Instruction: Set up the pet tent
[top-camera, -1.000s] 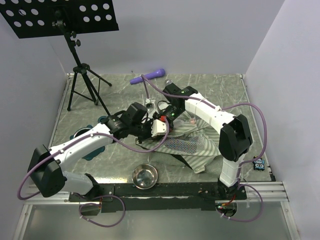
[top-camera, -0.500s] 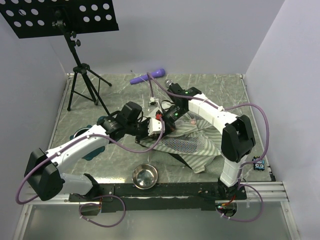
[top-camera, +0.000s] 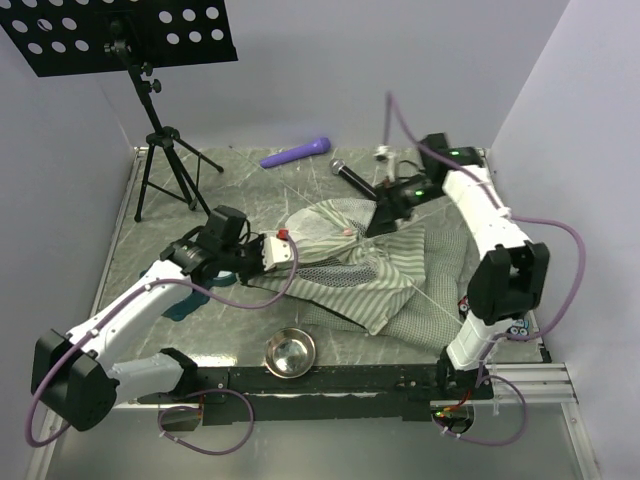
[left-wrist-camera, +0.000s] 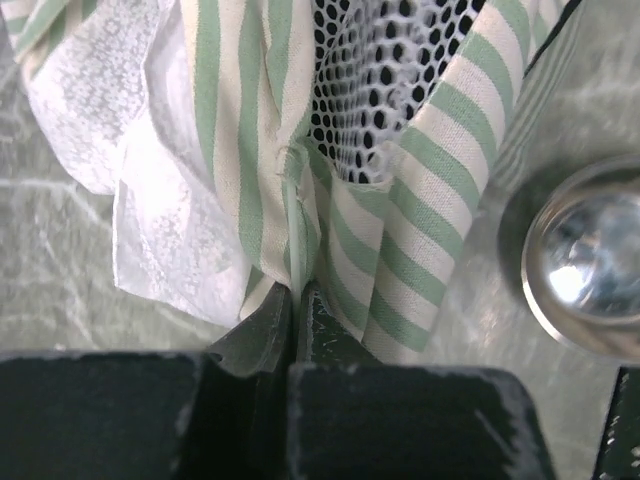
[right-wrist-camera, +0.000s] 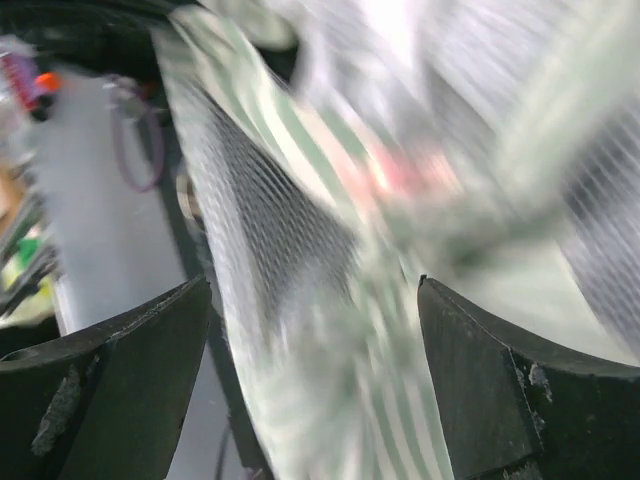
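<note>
The pet tent (top-camera: 365, 280) is soft, matt woven cloth; its mesh panel (left-wrist-camera: 385, 80) is coarse open netting beside a sheer, gauzy white layer. Near the worktop's front edge the steel bowl (top-camera: 289, 352) is polished, glossy metal. The worktop (top-camera: 250, 185) looks smooth and marbled, with a faint sheen.

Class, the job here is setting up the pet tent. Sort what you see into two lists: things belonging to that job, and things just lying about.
Belongs to the job: pet tent; left gripper, shut on its striped edge; right gripper, open.

Lying about: bowl; microphone; purple tube; music stand.
</note>
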